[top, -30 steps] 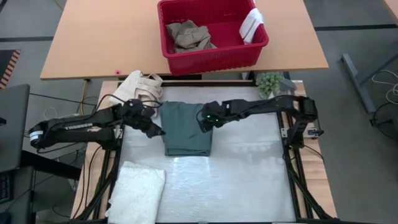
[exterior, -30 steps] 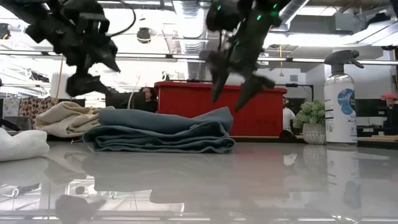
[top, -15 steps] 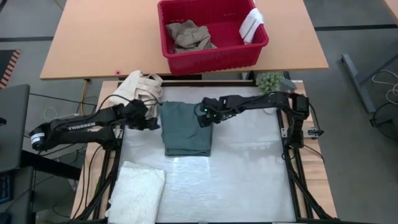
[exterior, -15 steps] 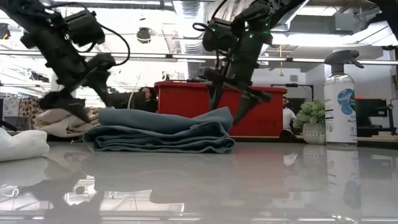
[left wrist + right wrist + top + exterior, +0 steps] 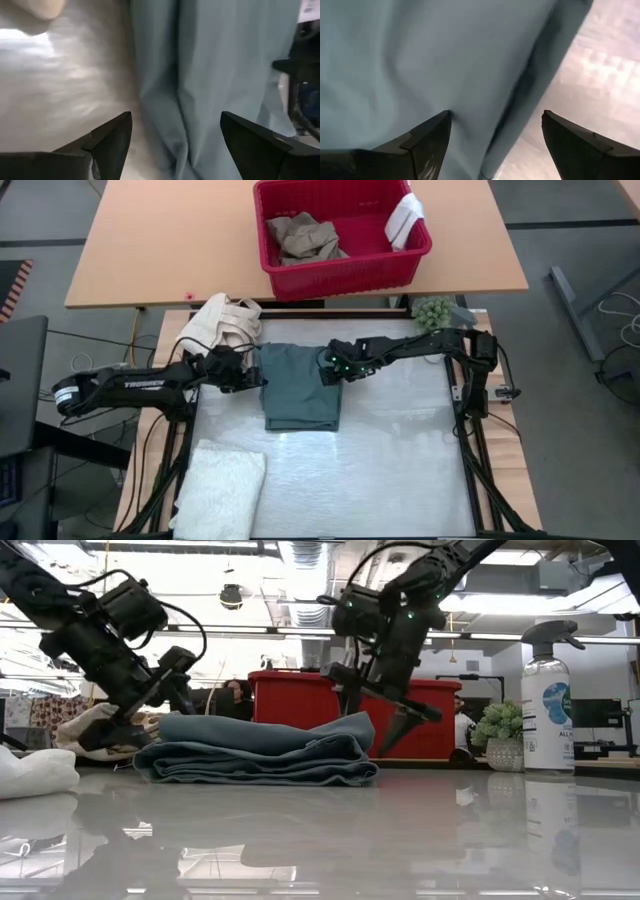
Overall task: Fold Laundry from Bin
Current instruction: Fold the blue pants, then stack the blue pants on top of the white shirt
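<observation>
At centre-left of the high view the left gripper [image 5: 253, 378] stands with fingers apart at the left edge of the folded teal garment [image 5: 298, 392]; the right gripper [image 5: 325, 372], also spread, is at its right edge; the red bin [image 5: 345, 268] sits at top centre.

On my high view: a cream bundled canvas cloth with loop handles [image 5: 225, 320] lies at the glossy grey work table's [image 5: 380, 460] far left corner; a small green potted plant [image 5: 432, 311] stands at its far right corner, a clear spray bottle [image 5: 549, 700] beside it. A tan wooden table [image 5: 160, 240] lies beyond.
</observation>
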